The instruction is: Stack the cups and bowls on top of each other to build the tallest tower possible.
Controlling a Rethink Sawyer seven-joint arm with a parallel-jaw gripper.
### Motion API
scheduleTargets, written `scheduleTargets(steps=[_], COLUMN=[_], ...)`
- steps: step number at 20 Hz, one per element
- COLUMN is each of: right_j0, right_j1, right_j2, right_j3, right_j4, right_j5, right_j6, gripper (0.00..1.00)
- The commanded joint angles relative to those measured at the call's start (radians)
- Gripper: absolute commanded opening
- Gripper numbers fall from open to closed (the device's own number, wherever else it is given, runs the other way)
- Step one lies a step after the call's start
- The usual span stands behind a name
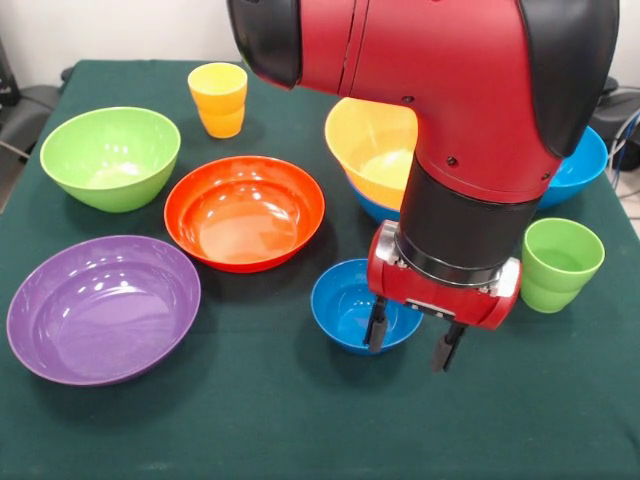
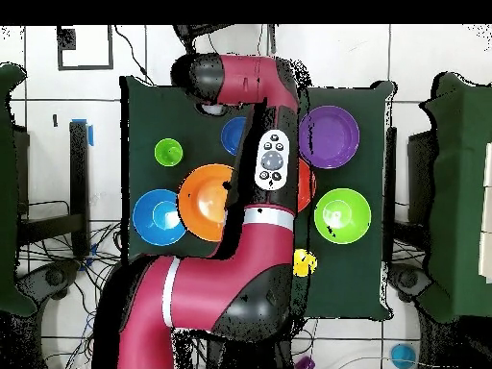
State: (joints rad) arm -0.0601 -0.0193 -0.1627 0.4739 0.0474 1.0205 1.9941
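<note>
1. Front view: gripper (image 1: 411,347) is hanging low at centre-bottom of the frame, fingers spread apart and holding nothing; both fingertips are sitting over bare cloth, just on the near side of the small blue bowl (image 1: 352,303).
2. Risk, as I read it: if it closes on that bowl's rim off-centre, the glossy bowl could tip or skid out; a light bowl w/ a thin wall gives little grip.
3. Risk 2: the tower (image 1: 372,150) at upper centre-right, a yellow-orange bowl nested in a blue one, is already tilting, so anything dropped on it crooked could slide off.
4. The arm is blocking much of the tower in both views, so I can't tell how many bowls are in it.
5. Around: green cup (image 1: 560,263) just right of the gripper, close enough to get bumped; orange-red bowl (image 1: 245,210) centre-left, purple bowl (image 1: 102,306) lower left, lime bowl (image 1: 111,155) upper left, yellow cup (image 1: 219,98) at top.
6. Another blue bowl (image 1: 585,165) is showing at the right edge behind the arm.
</note>
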Motion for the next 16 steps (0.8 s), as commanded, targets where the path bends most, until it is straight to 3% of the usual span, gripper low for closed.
scheduleTargets(steps=[1, 7, 16], right_j0=[0.016, 0.017, 0.022], right_j1=[-0.054, -0.026, -0.075], right_j2=[0.062, 0.063, 0.074], right_j3=[0.147, 0.112, 0.246], right_j4=[-0.012, -0.018, -0.025], right_j5=[0.141, 0.151, 0.085], right_j6=[-0.089, -0.079, -0.071], gripper=[1.00, 1.00, 1.00])
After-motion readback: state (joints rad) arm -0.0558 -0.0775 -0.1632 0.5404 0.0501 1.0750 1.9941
